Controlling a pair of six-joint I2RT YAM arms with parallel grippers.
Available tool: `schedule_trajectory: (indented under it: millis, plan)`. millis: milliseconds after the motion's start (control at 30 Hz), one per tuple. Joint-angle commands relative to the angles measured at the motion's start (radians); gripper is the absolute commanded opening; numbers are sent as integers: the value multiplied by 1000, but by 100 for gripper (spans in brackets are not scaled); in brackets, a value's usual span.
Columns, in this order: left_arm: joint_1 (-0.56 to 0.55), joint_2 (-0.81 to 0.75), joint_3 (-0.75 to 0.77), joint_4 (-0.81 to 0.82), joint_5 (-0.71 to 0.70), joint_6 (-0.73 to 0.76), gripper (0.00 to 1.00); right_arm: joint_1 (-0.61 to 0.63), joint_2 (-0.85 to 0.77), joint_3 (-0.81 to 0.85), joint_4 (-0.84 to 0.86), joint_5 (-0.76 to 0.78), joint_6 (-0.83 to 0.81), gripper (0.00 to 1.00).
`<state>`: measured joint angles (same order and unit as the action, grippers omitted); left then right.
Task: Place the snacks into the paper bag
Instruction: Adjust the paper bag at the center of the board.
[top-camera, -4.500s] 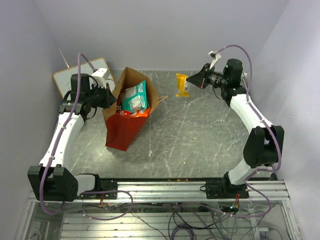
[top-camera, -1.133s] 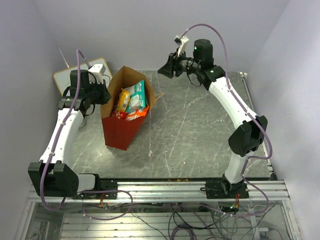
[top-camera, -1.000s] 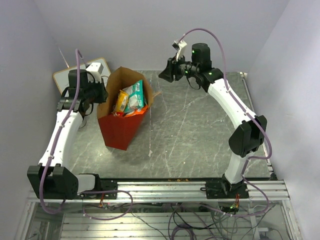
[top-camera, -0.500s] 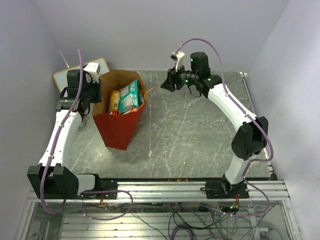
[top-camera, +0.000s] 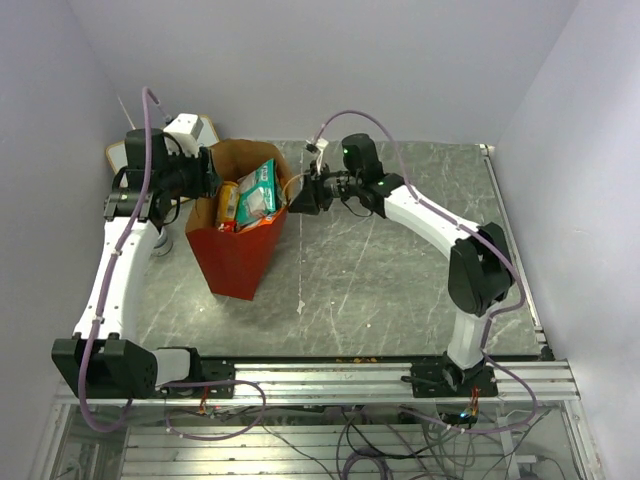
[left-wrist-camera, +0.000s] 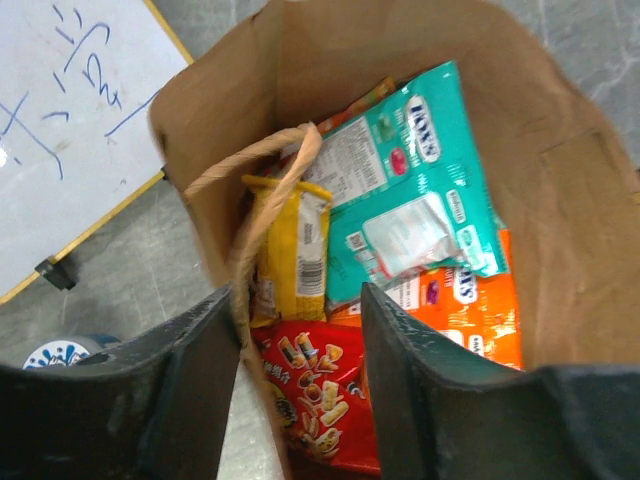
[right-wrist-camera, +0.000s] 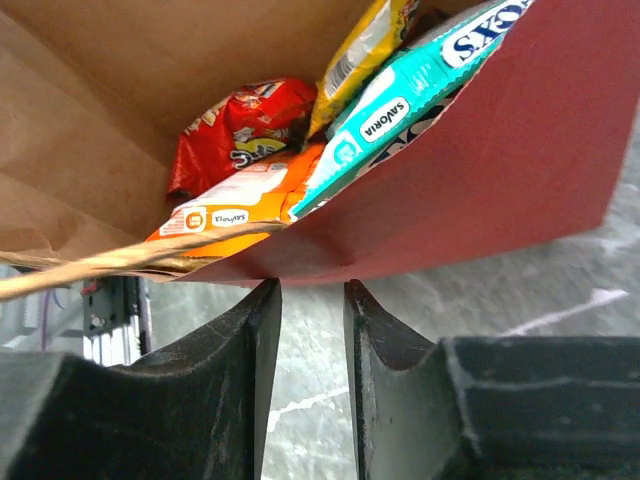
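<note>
Bag: the tall red paper bag (top-camera: 238, 250), brown kraft inside, is standing upright toward the far left of the grey marbled tabletop (top-camera: 400, 270), its mouth gaping upward.
Snacks: all are sitting inside the bag. A teal foil packet (left-wrist-camera: 420, 200) is standing tallest, a yellow foil packet (left-wrist-camera: 295, 250) is leaning just beside it, and a red crinkly packet (left-wrist-camera: 315, 400) and an orange foil packet (left-wrist-camera: 470, 300) are lying lower down.
Handle: a tan twine handle (left-wrist-camera: 262, 185) is arching over the mouth, crossing the yellow packet.
Left hand: the left hand (left-wrist-camera: 298, 300) is hanging over the bag's left rim with fingers spread wide. One finger (left-wrist-camera: 190, 390) is sitting outside the wall and the other appears to be inside; it is gripping nothing.
Right hand: the right hand (right-wrist-camera: 310, 290) is pointing at the bag's right wall just under the rim, fingers narrow, with only tabletop showing in the gap. I cannot tell whether the tips are touching the paper.
Behind: a white wood-framed writing board (left-wrist-camera: 70, 130) is propped up beyond the bag's left side, with a small round blue-and-white tin (left-wrist-camera: 55, 355) near it.
</note>
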<state>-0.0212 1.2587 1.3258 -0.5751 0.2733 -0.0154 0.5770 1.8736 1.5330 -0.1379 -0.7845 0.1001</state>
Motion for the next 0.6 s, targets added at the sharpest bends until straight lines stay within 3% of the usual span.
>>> schedule_trajectory:
  millis: [0,333,567]
  plan:
    - [6,-7,57,-32,62,-17,65,24,78,31,150,-78,180,30]
    - [6,-38,22,2,73,-18,68,27,183,57,288,-164,337,27]
    - [6,-75,36,7,88,14,68,24,124,40,136,-148,140,31]
